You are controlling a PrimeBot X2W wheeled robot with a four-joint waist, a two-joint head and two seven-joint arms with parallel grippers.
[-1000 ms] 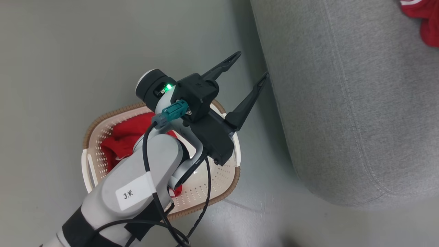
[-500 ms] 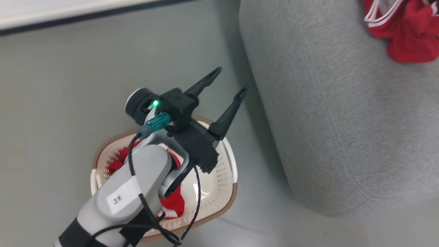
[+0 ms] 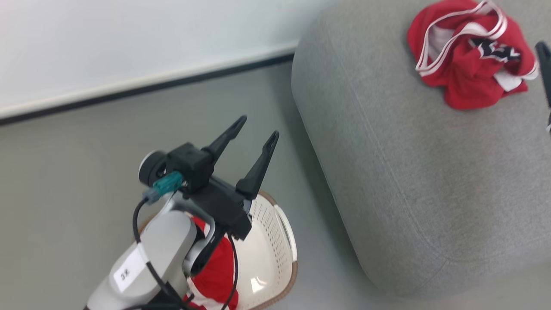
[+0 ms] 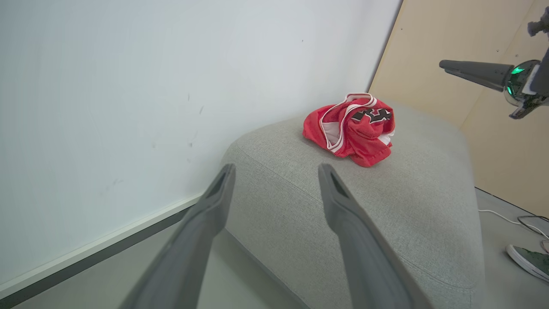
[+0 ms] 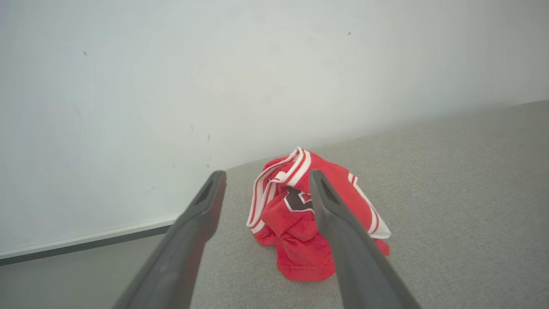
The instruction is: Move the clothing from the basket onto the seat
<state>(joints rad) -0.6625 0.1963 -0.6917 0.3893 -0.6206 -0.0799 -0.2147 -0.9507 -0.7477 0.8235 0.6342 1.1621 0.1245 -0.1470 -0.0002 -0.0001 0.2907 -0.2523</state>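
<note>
- Left gripper [image 4: 276, 169]: two grey fingers, held apart, nothing between them.
- Seat [image 4: 399, 206]: grey woven sofa, seen just beyond the fingertips.
- Clothing [image 4: 349, 128]: one red garment with white stripes and a dark logo. It is crumpled on the seat, well past the fingertips.
- White wall [image 4: 150, 86]: seen behind the seat.
- Right gripper [image 4: 474, 71]: one dark finger seen, far off to the upper right.
- Shoe [image 4: 529, 259]: seen on the floor, lower right.
</note>
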